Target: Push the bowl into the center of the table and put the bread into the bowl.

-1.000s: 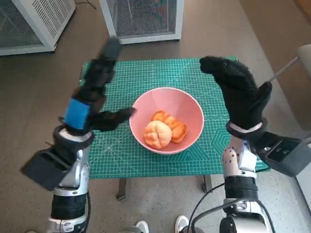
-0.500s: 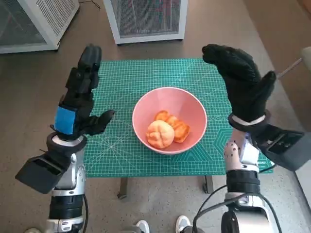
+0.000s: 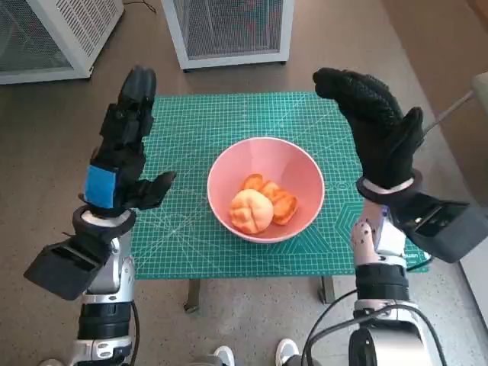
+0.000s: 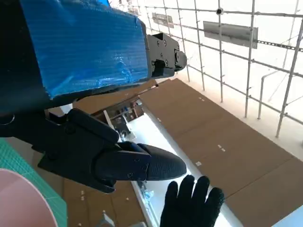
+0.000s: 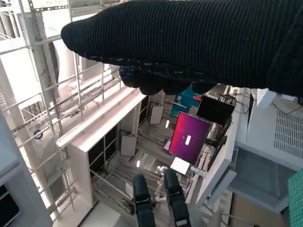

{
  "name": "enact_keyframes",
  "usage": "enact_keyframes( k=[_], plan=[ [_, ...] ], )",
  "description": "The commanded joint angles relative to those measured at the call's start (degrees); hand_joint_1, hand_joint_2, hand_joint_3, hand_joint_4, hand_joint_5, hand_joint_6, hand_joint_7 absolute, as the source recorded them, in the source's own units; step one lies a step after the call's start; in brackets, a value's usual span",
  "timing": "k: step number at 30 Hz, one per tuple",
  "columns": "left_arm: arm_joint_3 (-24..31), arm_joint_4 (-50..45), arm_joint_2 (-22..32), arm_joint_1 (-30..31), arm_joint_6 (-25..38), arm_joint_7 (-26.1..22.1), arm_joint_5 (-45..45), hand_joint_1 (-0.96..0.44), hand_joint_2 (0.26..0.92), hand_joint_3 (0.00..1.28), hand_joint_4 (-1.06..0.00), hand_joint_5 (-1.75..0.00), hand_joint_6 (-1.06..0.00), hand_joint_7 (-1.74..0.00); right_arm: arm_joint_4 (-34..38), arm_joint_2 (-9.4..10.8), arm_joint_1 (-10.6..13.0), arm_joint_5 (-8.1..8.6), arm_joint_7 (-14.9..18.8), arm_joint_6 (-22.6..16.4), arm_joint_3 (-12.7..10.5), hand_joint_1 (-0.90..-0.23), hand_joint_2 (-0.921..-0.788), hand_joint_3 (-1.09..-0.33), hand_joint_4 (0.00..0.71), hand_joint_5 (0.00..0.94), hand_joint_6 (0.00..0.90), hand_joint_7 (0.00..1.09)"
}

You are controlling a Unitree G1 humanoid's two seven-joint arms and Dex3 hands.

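Near the middle of a green cutting mat (image 3: 221, 126), a pink bowl (image 3: 293, 171) is sitting upright, and it is holding the bread (image 3: 250, 210): one round, pale golden roll with creased segments, and behind it, touching it, a darker orange-brown piece lying toward the far right of the bowl's inside. The mat is covering a small table, and it is showing a fine white grid with diagonal lines. To the bowl's left, the robot's left hand (image 3: 122, 156) is hovering above the mat's left edge, black with a blue patch of tape on its back, its fingers stretching straight away from the robot and its thumb jutting sideways toward the bowl without touching it; it is holding nothing. To the bowl's right, the right hand (image 3: 377, 133), in a black knitted glove, is raised above the mat's right edge with its fingers spreading and curving slightly forward, also carrying nothing. Both hands are staying apart from the bowl. Beyond the table's far edge, two white cabinets (image 3: 229, 27) with mesh fronts are standing on a brown floor (image 3: 46, 137). Close to the robot's base, the tips of two white shoes (image 3: 252, 354) are showing under the table's near edge.
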Motion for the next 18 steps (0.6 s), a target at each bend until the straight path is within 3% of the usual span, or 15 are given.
enact_keyframes(
  k=[1,10,14,18],
  plan=[
    [0.0,-0.4,-0.4,-0.1,0.2,0.6,-0.8,-0.82,0.921,0.31,-0.07,-0.02,-0.17,-0.09,0.4,-0.5,0.5,-0.03,-0.1,0.4,0.2,-0.576,-0.921,-0.586,0.370,0.000,0.049,0.71],
    [-0.3,-0.7,-0.6,0.5,1.0,0.8,-0.9,-0.76,0.921,0.21,-0.08,-0.01,-0.18,-0.08,0.9,-0.5,0.8,0.31,0.5,-0.1,0.1,-0.573,-0.921,-0.588,0.370,0.000,0.045,0.71],
    [-0.5,-1.1,-0.7,0.8,1.4,0.3,-1.8,-0.67,0.921,0.16,-0.10,-0.01,-0.18,-0.07,1.1,-0.5,0.9,0.51,0.7,-0.1,0.1,-0.572,-0.921,-0.593,0.370,0.000,0.043,0.72],
    [-0.9,-1.6,-0.9,1.2,1.9,-0.7,-3.1,-0.50,0.921,0.09,-0.10,-0.01,-0.19,-0.05,1.0,-0.5,1.0,0.42,0.6,-0.1,0.1,-0.571,-0.921,-0.597,0.370,0.000,0.042,0.72]
  ],
)
